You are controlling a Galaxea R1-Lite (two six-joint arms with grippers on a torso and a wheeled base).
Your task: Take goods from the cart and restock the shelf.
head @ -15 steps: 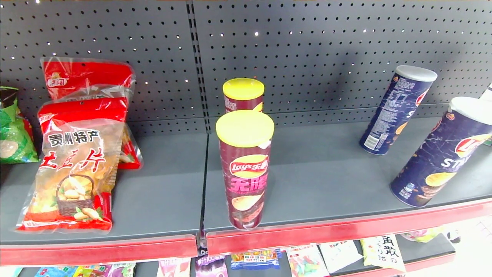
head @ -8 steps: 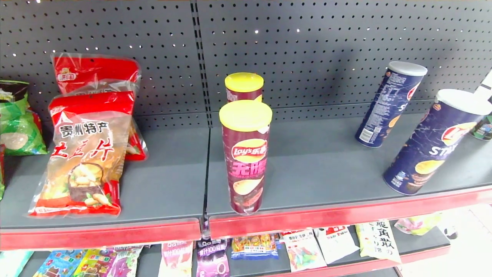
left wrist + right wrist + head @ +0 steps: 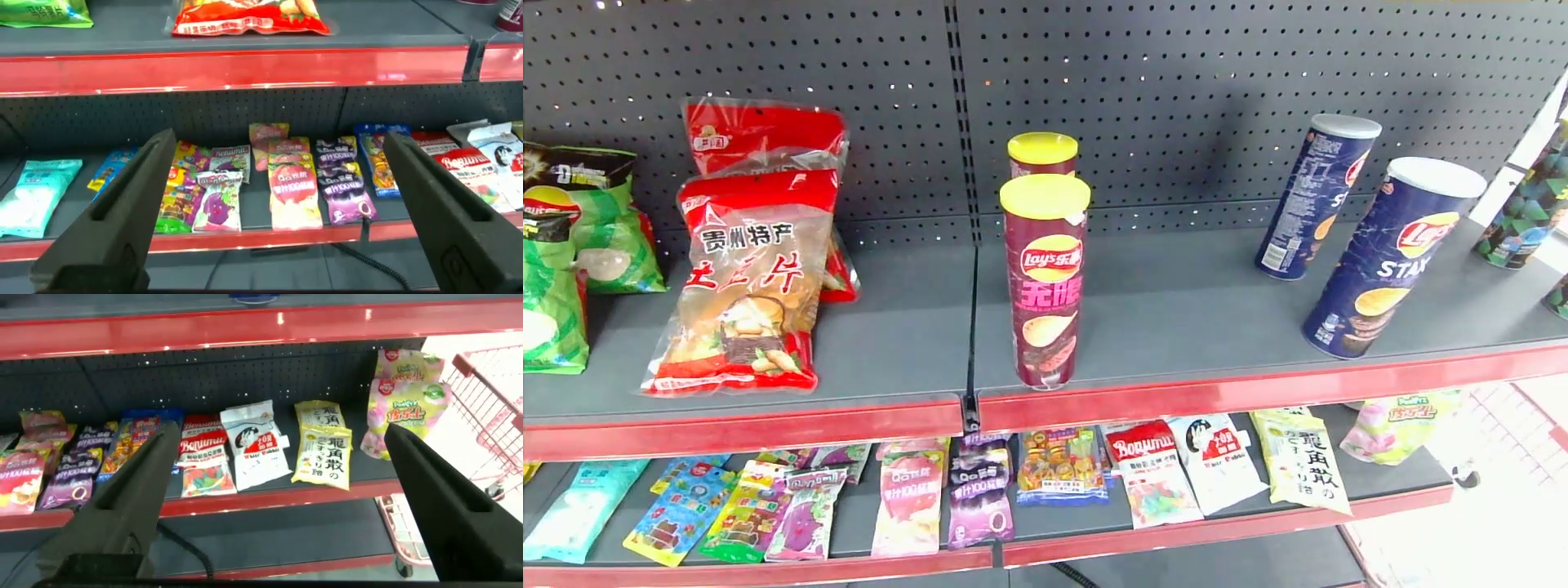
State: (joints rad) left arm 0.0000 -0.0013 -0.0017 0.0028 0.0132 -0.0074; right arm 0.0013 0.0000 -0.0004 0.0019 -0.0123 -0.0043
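- The left gripper [image 3: 278, 137] has its two fingers wide apart and nothing is between them. It is in front of the lower shelf [image 3: 245, 238], on the left part of it.
- The right gripper [image 3: 279, 431] is also wide open and holds nothing. It faces the right part of the same lower shelf.
- The cart [image 3: 490, 441], made of red wire, stands at the right end of the shelves, to the right of the right gripper. What goods it has inside I cannot tell.
- On the upper shelf [image 3: 1176, 310], near its front edge in the middle, stands a maroon chip can [image 3: 1045, 286] with a yellow lid, upright. A second maroon can [image 3: 1042, 153] is directly behind it, close to the pegboard wall [image 3: 1176, 82].
- To the right on the same shelf are two dark blue cans with white lids: one [image 3: 1380, 261] near the front edge, the other [image 3: 1311, 200] farther back and a little to the left.
- To the left of the maroon cans there is a red bag of potato slices [image 3: 747, 286], and another red bag [image 3: 764, 135] leans behind it. Green bags [image 3: 556, 269] are at the far left.
- The lower shelf carries a row of small flat packets: a pink sachet [image 3: 292, 184] and purple ones beside it, then a white packet [image 3: 253, 445], yellow packets [image 3: 323, 445] and a green-and-pink pouch [image 3: 404, 396] at the right end.
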